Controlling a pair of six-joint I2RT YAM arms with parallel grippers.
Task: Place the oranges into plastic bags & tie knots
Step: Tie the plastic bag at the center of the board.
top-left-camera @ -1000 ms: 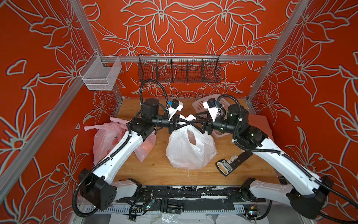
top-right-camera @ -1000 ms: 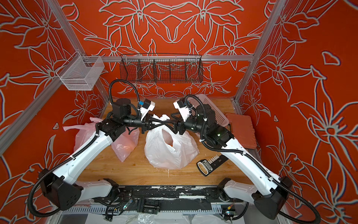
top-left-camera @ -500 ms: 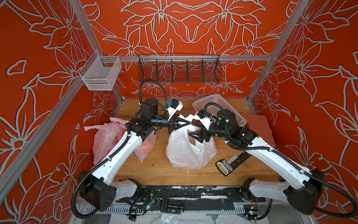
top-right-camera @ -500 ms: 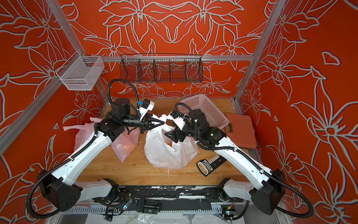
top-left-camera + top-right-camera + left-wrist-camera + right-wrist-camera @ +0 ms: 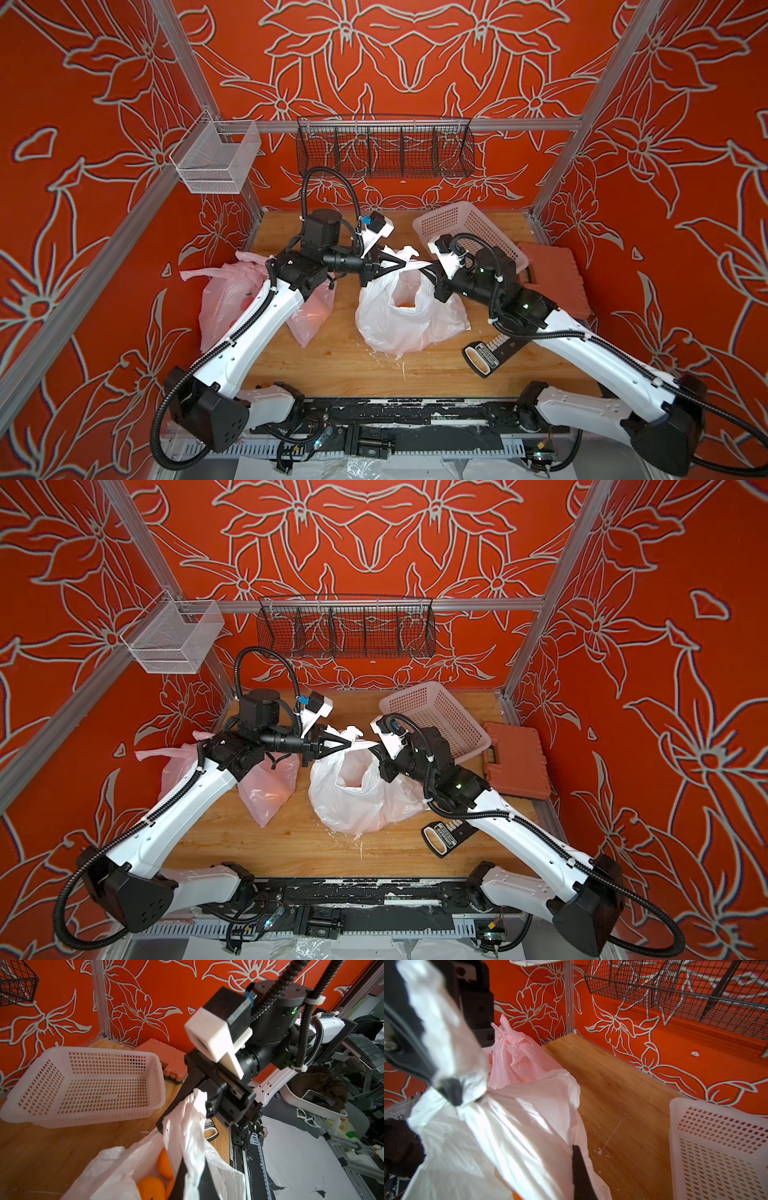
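Note:
The milky white plastic bag [image 5: 409, 311] [image 5: 353, 800] stands mid-table with its mouth pulled open. My left gripper [image 5: 405, 262] [image 5: 194, 1160] is shut on one white handle strap, holding it up. My right gripper [image 5: 429, 271] [image 5: 571, 1149] is shut on the bag's other handle close by; the film hides one finger. Oranges [image 5: 151, 1187] lie inside the white bag. Two pink plastic bags [image 5: 226, 299] [image 5: 311, 316] lie under the left arm. One pink bag shows a knot [image 5: 510, 1036] at its top.
A pale perforated basket [image 5: 465, 232] lies tilted at the back right beside an orange case [image 5: 552, 278]. A black handled tool [image 5: 484, 357] lies under the right arm. A black wire rack [image 5: 384, 149] and a white mesh basket [image 5: 216, 166] hang on the walls.
My right gripper drew back from the left gripper, opened over the bag's mouth, then came up and shut on the bag's handle. The left gripper kept its hold.

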